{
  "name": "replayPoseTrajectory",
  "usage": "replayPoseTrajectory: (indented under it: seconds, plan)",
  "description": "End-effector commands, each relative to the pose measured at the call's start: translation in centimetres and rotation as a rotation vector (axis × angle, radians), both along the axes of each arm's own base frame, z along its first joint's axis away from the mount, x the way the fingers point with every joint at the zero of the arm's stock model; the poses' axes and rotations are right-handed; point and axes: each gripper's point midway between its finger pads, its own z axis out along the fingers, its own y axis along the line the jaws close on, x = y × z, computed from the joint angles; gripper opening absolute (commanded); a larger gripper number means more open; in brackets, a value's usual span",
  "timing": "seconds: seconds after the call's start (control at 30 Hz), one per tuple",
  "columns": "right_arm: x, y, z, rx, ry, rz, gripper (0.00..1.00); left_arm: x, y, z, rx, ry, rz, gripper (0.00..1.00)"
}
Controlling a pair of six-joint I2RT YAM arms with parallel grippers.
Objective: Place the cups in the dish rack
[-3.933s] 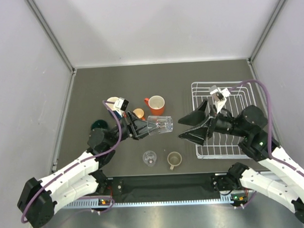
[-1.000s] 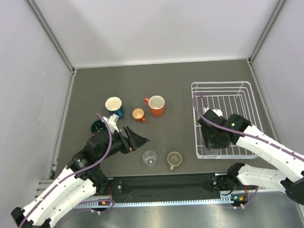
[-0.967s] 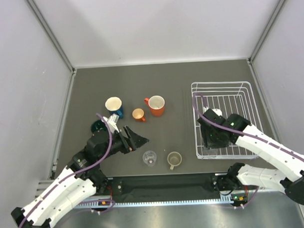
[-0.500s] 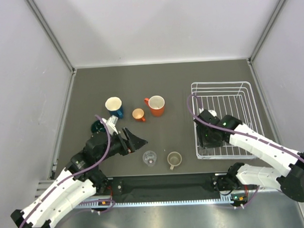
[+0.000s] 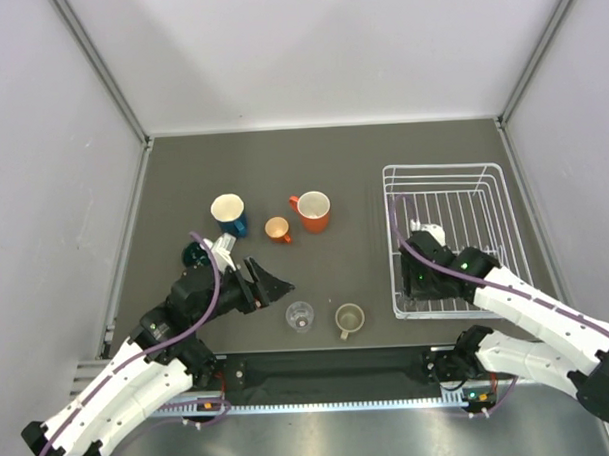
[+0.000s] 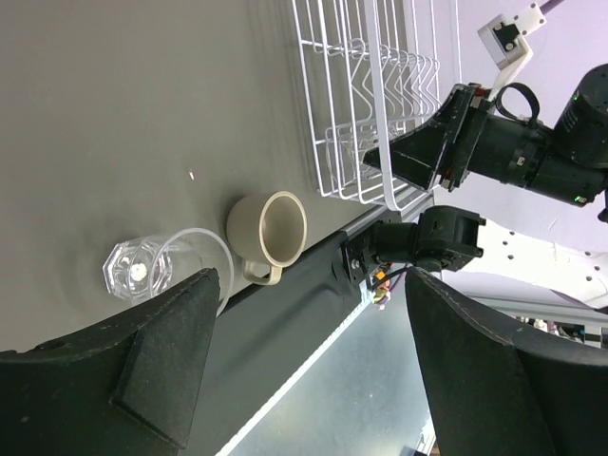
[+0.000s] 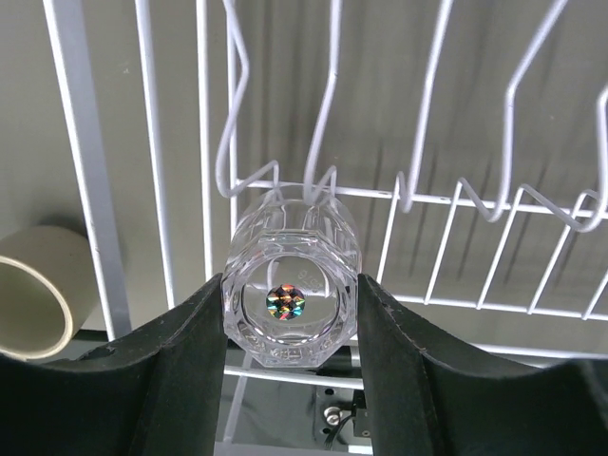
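Note:
My right gripper [image 7: 291,313] is shut on a clear glass [image 7: 291,302], base toward the camera, its far end against the wire prongs of the dish rack [image 7: 85,171]. From above, that gripper [image 5: 418,278] hangs over the near-left corner of the rack [image 5: 448,173]. My left gripper [image 5: 276,282] is open and holds nothing; it hovers left of a second clear glass [image 5: 300,315] and a beige mug [image 5: 349,318]. Further back stand a blue mug [image 5: 228,213], a tiny orange cup [image 5: 277,229], a large orange mug [image 5: 312,210] and a dark green cup [image 5: 195,252].
In the left wrist view the clear glass [image 6: 152,271] and the beige mug [image 6: 271,231] sit near the table's front edge, with the rack [image 6: 366,104] and the right arm [image 6: 513,152] beyond. Grey walls close in the table on three sides.
The glass once held by my left gripper is now in my right gripper, which lowered it into the rack's near-left corner. My left arm drew back toward its base.

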Motion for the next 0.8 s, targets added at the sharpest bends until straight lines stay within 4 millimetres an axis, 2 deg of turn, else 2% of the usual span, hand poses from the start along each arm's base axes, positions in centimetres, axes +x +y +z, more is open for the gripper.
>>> replayPoseTrajectory:
  seconds: [0.0,0.1,0.17,0.47,0.6,0.63,0.67,0.7,0.77]
  plan:
    - [1.2,0.2,1.1,0.051,-0.093,-0.042,0.0,0.0,0.2,0.6,-0.014,-0.023,0.01,0.83]
    - [1.0,0.5,1.3,0.078,-0.094,-0.03,0.0,0.0,0.2,0.5,-0.015,-0.019,0.011,0.83]
    - [0.8,0.6,1.3,0.088,-0.088,-0.021,0.05,0.1,0.3,0.3,-0.01,-0.016,0.017,0.83]
    - [-0.6,1.3,-0.3,0.094,-0.002,0.02,0.09,0.2,1.0,0.3,0.033,-0.015,0.038,0.83]
    - [-0.7,1.4,-0.2,0.093,-0.003,0.034,0.29,0.3,1.4,0.3,0.083,-0.019,0.041,0.85]
    - [-0.7,1.5,-0.1,0.092,-0.005,0.036,0.4,0.3,1.5,0.2,0.099,-0.025,0.033,0.86]
    - [-0.8,1.5,-0.2,0.094,-0.001,0.039,0.45,0.2,1.5,-0.1,0.126,-0.009,0.023,0.86]
    - [-0.7,1.5,-0.1,0.093,-0.002,0.039,0.55,0.2,1.5,-0.4,0.141,-0.002,0.016,0.86]
    - [-0.7,1.4,0.0,0.09,-0.003,0.034,0.64,0.0,1.3,-1.0,0.181,0.021,-0.009,0.86]
